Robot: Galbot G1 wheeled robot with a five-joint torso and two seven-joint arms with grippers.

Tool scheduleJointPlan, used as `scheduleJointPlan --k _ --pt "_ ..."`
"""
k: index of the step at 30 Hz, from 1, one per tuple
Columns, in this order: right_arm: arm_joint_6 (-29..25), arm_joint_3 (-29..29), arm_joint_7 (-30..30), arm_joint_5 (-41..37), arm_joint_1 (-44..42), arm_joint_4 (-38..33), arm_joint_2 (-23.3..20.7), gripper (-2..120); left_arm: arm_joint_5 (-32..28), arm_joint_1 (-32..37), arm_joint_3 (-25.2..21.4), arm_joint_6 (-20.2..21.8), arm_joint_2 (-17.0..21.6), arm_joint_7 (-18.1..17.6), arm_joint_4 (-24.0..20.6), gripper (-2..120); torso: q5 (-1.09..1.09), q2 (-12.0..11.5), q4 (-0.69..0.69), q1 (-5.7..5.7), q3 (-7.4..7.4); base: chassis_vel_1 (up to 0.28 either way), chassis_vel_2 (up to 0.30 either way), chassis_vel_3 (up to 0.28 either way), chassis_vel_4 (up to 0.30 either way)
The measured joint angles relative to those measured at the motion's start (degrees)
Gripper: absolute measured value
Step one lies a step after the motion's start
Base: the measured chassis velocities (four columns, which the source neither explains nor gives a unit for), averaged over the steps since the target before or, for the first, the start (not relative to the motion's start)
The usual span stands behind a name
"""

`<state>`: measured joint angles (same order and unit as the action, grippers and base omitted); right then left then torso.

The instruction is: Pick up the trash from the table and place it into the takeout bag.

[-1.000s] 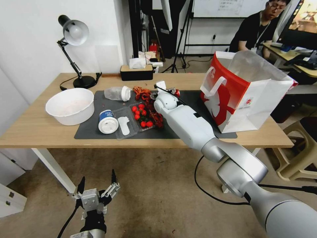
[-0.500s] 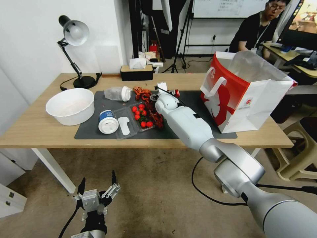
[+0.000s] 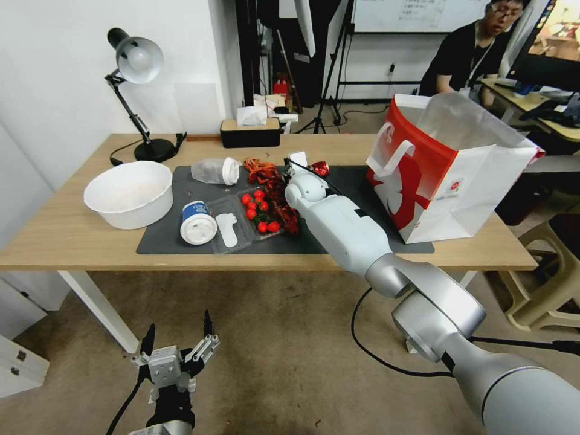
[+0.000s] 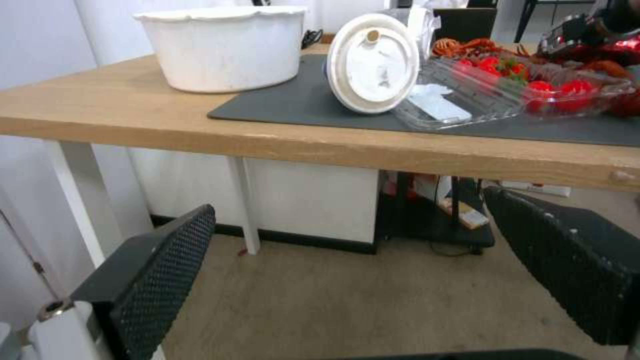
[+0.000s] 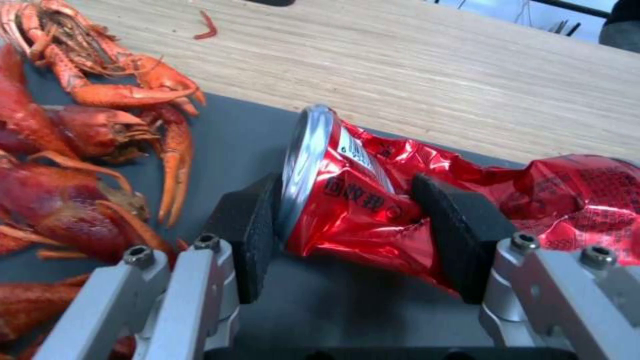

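Fingers (image 5: 247,235) of the right gripper (image 5: 347,235) pinch the crushed can (image 5: 360,200) on the mat (image 5: 240,145), bag (image 3: 447,175) at three o'clock, so squeeze firm, lift straight; left gripper (image 3: 175,356) parked open.

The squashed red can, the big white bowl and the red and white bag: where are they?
Squashed red can (image 5: 347,200): right wrist view, on its crumpled side.
Big white bowl (image 3: 128,208): head view, on its outer wall.
Red and white bag (image 3: 477,196): head view, on its white side panel.
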<state>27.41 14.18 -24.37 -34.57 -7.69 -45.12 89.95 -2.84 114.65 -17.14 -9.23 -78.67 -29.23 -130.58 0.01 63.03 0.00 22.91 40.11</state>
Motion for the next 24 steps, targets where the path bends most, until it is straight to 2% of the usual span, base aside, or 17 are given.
scheduleJointPlan --k 8,12,14,15,16,17,19,20,22,24 --pt "-1.76 0.5 -0.02 -0.44 -0.89 -3.67 -1.8 49 0.2 0.26 0.0 -0.06 0.02 -0.03 -0.26 100 0.0 -0.01 0.0 0.01 0.01 0.0 0.0 0.0 0.0" --pt "-3.83 1.65 0.53 -1.09 -1.62 -13.46 -6.03 49 0.29 0.4 -0.05 -0.06 -0.05 -0.03 -0.45 100 0.0 -0.02 0.01 0.01 0.01 0.0 0.0 0.0 0.0" --pt "-3.83 1.65 0.53 -1.09 -1.62 -13.46 -6.03 49 0.29 0.4 -0.05 -0.06 -0.05 -0.03 -0.45 100 0.0 -0.02 0.01 0.01 0.01 0.0 0.0 0.0 0.0" --pt "-4.5 2.08 1.01 -1.93 -1.88 -18.6 -8.45 49 0.35 0.45 -0.07 -0.06 -0.08 -0.05 -0.45 100 0.0 -0.01 0.0 0.01 0.0 0.0 0.0 0.0 0.0" --pt "-6.02 2.42 1.17 -2.76 -2.5 -29.57 -13.9 48 0.41 0.49 -0.06 -0.06 -0.2 -0.06 -0.38 100 0.0 -0.01 -0.01 0.01 0.0 0.0 0.0 0.0 0.0" --pt "-6.02 2.42 1.17 -2.76 -2.5 -29.57 -13.9 48 0.41 0.49 -0.06 -0.06 -0.2 -0.06 -0.38 100 0.0 -0.01 -0.01 0.01 0.0 0.0 0.0 0.0 0.0" --pt "-6.47 1.23 -0.65 -2.17 -3.05 -37.72 -17.55 48 0.42 0.52 -0.08 -0.04 -0.29 -0.08 -0.3 100 0.01 -0.01 0.01 0.01 0.0 0.0 0.0 0.0 0.0" --pt "-6.47 1.23 -0.65 -2.17 -3.05 -37.72 -17.55 48 0.42 0.52 -0.08 -0.04 -0.29 -0.08 -0.3 100 0.01 -0.01 0.01 0.01 0.0 0.0 0.0 0.0 0.0" --pt "-5.74 -1.44 -2.67 -1.89 -3.27 -44.95 -20.79 48 0.42 0.61 -0.24 -0.01 -0.26 -0.11 -0.28 100 0.0 -0.01 0.0 0.0 -0.01 0.0 0.0 0.0 0.0" --pt "-5.08 -2.53 -3.44 -1.88 -3.27 -46.69 -21.76 48 0.42 0.7 -0.3 0.0 -0.25 -0.12 -0.28 100 0.0 0.0 0.01 0.0 -0.01 0.0 0.0 0.0 0.0"
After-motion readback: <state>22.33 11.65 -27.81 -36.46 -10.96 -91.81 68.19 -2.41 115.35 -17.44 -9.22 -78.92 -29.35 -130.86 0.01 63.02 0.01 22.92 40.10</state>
